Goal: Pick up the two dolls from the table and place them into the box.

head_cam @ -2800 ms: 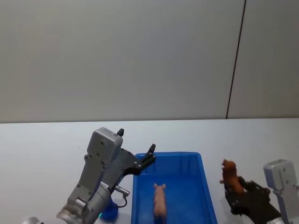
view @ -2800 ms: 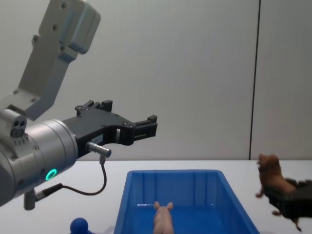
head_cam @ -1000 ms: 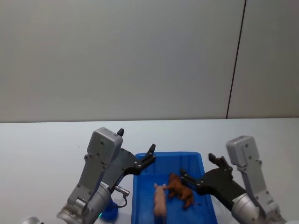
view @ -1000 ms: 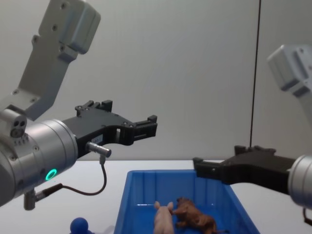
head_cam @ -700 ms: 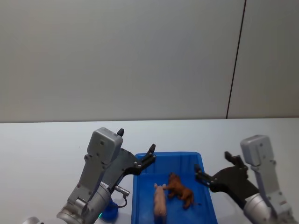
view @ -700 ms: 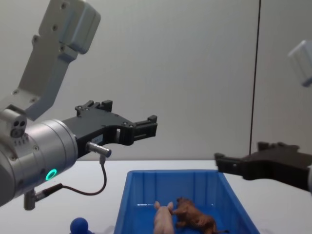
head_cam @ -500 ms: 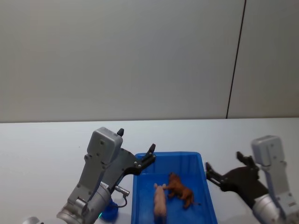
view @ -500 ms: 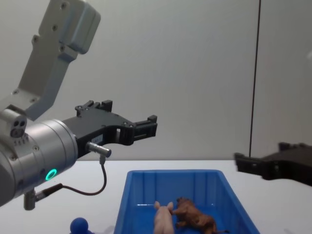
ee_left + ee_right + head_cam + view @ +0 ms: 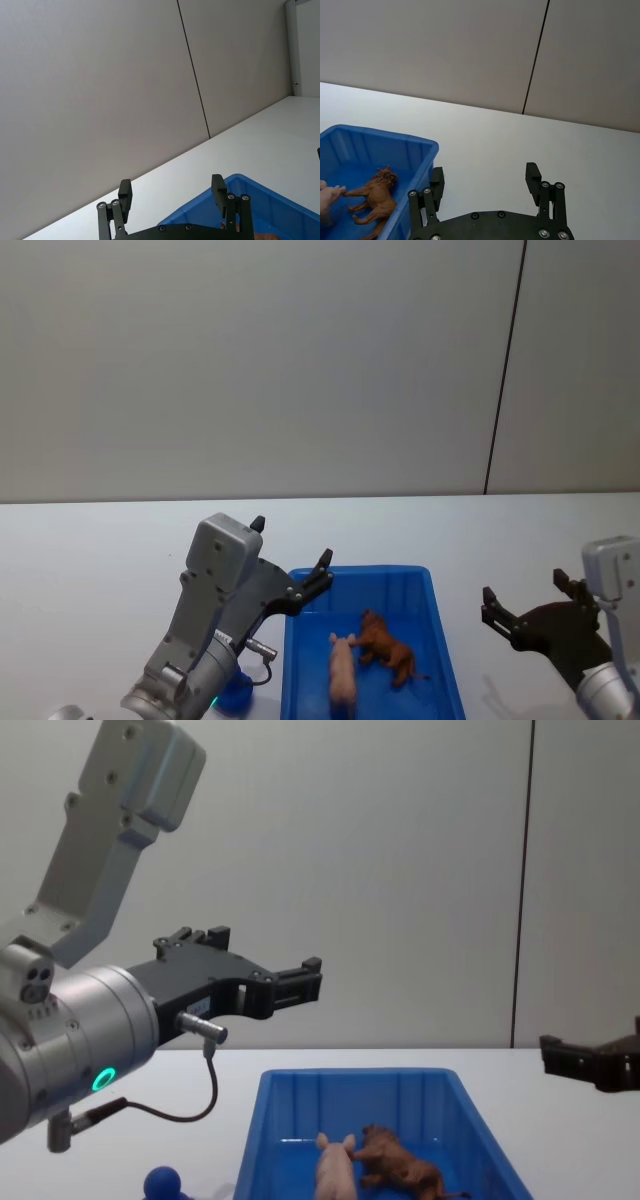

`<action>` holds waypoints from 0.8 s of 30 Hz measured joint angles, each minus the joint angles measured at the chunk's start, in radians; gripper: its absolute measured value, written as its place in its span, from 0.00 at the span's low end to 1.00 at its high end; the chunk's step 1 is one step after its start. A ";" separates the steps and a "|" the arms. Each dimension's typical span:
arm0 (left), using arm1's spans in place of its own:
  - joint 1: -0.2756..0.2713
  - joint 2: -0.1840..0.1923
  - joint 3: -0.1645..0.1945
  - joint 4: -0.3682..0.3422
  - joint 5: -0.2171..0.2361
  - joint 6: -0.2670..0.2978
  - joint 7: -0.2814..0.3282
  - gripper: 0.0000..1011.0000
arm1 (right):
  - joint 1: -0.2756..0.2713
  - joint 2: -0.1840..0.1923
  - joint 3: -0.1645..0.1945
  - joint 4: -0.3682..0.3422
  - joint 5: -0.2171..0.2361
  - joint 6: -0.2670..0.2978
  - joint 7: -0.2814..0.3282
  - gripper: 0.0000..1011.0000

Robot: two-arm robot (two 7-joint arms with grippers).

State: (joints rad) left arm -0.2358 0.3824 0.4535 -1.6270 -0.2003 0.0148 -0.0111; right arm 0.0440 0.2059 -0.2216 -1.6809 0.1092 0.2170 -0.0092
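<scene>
— Grippers?
— Right gripper [image 9: 485, 172]: fingers [image 9: 532, 174] spread, empty, right of box [image 9: 360, 571]. Left gripper [image 9: 171, 184]: spread, empty, raised over the box's left rim.
— Dolls?
— Pig [image 9: 342, 678], lion [image 9: 388, 648]: inside box, side by side. Blue figure [image 9: 232, 695]: on table [image 9: 100, 540], left of box.

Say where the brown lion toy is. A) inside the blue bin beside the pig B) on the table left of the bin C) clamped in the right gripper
A: the brown lion lies in the blue bin beside the pink pig; the left gripper and right gripper are open, empty.
</scene>
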 joint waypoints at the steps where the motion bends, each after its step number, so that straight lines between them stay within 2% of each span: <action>1: 0.001 0.001 -0.001 -0.002 0.000 0.002 0.001 0.99 | -0.001 0.001 0.001 -0.001 0.001 0.000 -0.003 0.99; 10: 0.016 0.013 -0.008 -0.021 -0.009 0.032 0.020 0.99 | -0.009 0.008 0.008 -0.005 0.005 -0.001 -0.019 0.99; 24: 0.055 0.053 -0.036 -0.054 -0.062 0.131 0.054 0.99 | -0.014 0.012 0.013 -0.009 0.007 -0.003 -0.029 0.99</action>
State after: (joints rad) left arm -0.1811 0.4355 0.4170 -1.6809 -0.2622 0.1456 0.0432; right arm 0.0303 0.2177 -0.2088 -1.6897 0.1167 0.2142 -0.0386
